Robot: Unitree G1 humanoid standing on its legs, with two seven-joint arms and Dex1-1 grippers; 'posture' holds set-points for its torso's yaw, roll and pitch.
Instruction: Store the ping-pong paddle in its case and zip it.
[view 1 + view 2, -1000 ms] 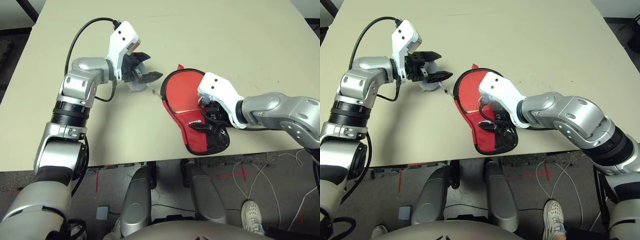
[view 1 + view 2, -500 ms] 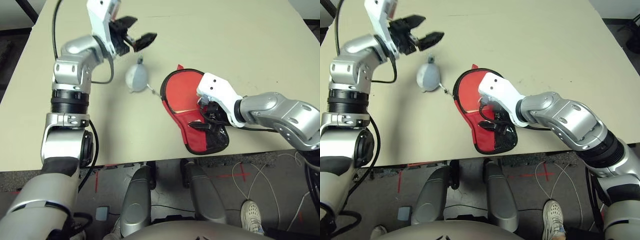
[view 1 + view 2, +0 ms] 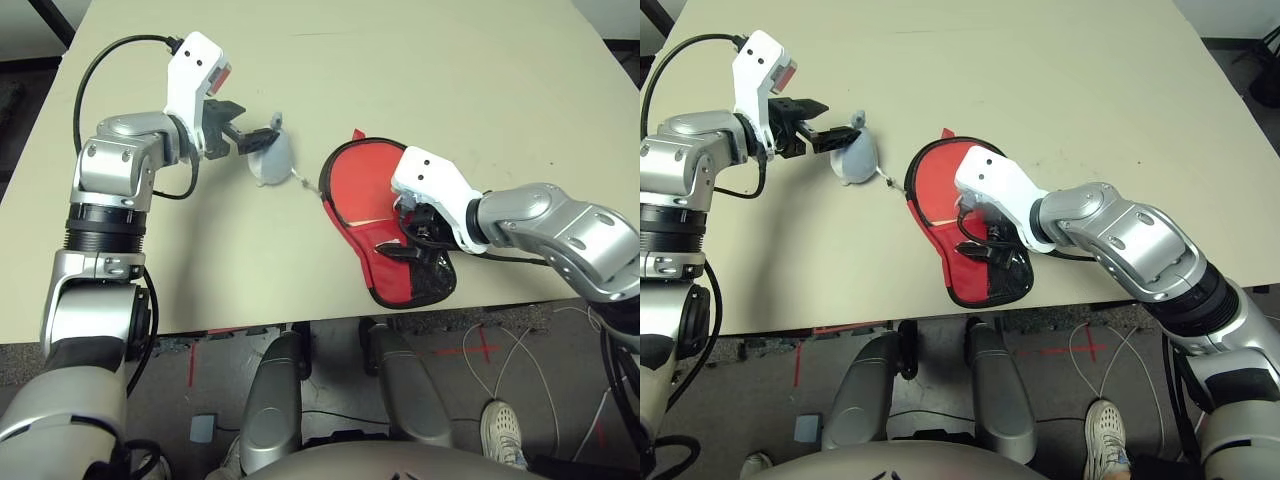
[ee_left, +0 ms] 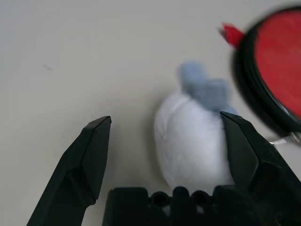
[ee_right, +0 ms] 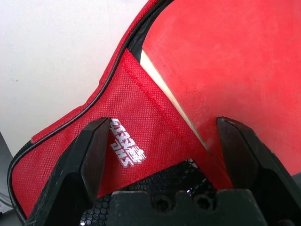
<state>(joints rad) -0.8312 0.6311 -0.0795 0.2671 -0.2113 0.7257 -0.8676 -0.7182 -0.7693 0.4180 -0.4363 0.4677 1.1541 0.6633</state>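
Observation:
The red case (image 3: 395, 268) lies open near the table's front edge, its black mesh pocket toward me. The ping-pong paddle (image 3: 362, 183) rests inside it, with the red face and a pale wooden strip (image 5: 162, 81) showing. My right gripper (image 3: 410, 235) hangs open just above the case's red flap with the white logo (image 5: 126, 145), one finger on each side of it. My left gripper (image 3: 256, 140) is open and low at the small grey-white lump (image 3: 273, 160). The lump (image 4: 195, 139) sits between its fingers, against one of them.
The beige table (image 3: 450, 80) stretches wide behind the case. Its front edge (image 3: 230, 327) runs just below the case's mesh end. A thin pale strand (image 3: 305, 185) lies between the lump and the case rim.
My left gripper was over the lump, lifted up and back, and has come down again to it from the left. The right arm and the case have stayed put.

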